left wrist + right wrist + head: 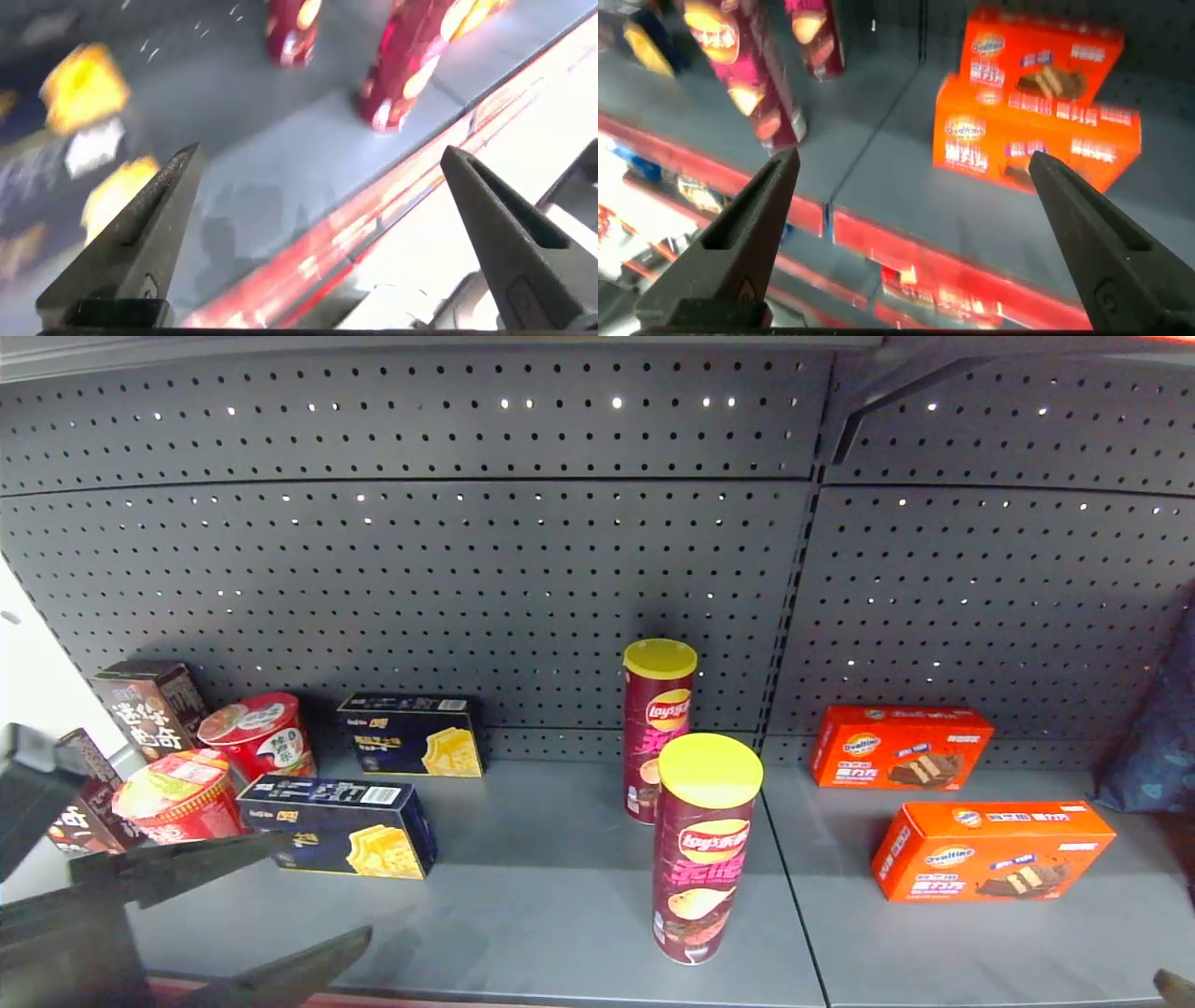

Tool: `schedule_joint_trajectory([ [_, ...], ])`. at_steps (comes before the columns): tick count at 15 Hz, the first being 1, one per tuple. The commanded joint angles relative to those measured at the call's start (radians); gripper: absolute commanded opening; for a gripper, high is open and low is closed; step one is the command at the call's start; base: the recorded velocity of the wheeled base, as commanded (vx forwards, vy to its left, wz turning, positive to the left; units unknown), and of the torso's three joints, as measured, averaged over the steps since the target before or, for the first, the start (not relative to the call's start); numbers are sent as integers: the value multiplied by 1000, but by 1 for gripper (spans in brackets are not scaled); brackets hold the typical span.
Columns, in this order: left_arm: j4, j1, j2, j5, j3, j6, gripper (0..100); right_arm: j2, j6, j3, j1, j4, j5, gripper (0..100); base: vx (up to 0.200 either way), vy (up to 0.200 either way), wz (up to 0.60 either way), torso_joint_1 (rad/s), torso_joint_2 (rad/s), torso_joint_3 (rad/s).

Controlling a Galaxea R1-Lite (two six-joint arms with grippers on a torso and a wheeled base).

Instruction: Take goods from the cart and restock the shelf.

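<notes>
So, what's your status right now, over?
Left gripper open, empty. Right gripper open, empty. Front chip can upright near shelf edge.

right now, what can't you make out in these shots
Head view: front brown box is partly hidden behind the left gripper and its arm.
Head view: dark blue patterned thing is cut by the right edge; cannot tell what it is.
Left wrist view: blue boxes are blurred to smears.
Right wrist view: near chip can is blurred, its lid cut off.
</notes>
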Motion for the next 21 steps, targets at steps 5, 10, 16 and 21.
schedule_joint_trajectory([
  [5,25,25,-174,32,39,-10,100,51,-6,32,8,-6,3,100,0,0,0,0,0,0],
  [10,25,20,-202,30,52,-4,100,51,-8,28,16,-7,7,100,0,0,0,0,0,0],
  [16,30,16,-298,-11,108,-7,100,28,-6,36,50,-9,7,100,0,0,0,0,0,0],
  [21,36,17,-237,-6,47,8,100,108,-8,-22,137,-16,7,100,0,0,0,0,0,0],
])
